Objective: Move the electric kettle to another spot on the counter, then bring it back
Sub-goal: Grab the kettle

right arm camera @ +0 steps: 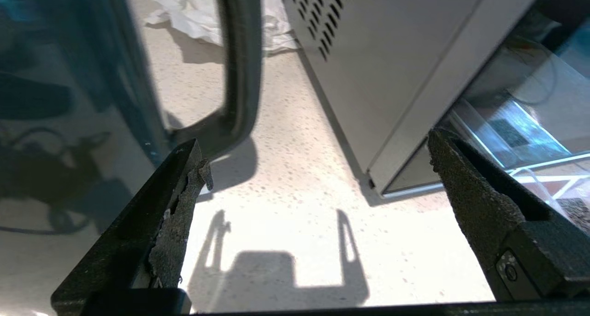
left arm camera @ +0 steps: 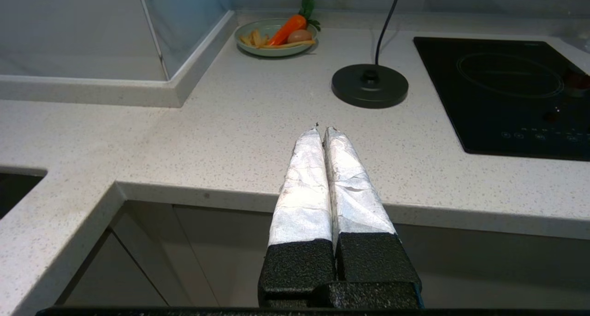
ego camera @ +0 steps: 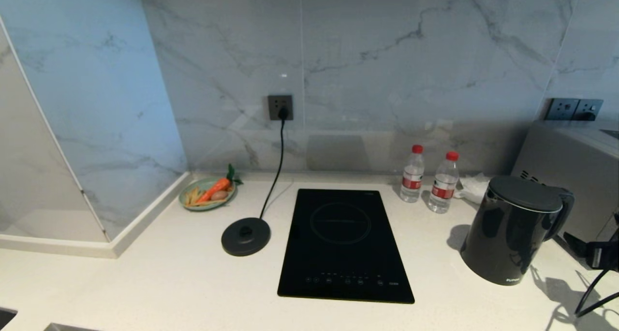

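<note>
With the right gripper [right arm camera: 318, 168] spread wide just beside the electric kettle [ego camera: 515, 229], it should straddle the loop handle [right arm camera: 239, 67] squarely before clenching, while the clenched left gripper [left arm camera: 321, 130] idles over the desk [left arm camera: 230, 122] edge.

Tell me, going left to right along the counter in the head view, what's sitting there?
Plate of vegetables → round kettle base → black cooktop → two water bottles → electric kettle → right gripper, just entering at the edge beside the kettle's handle.
</note>
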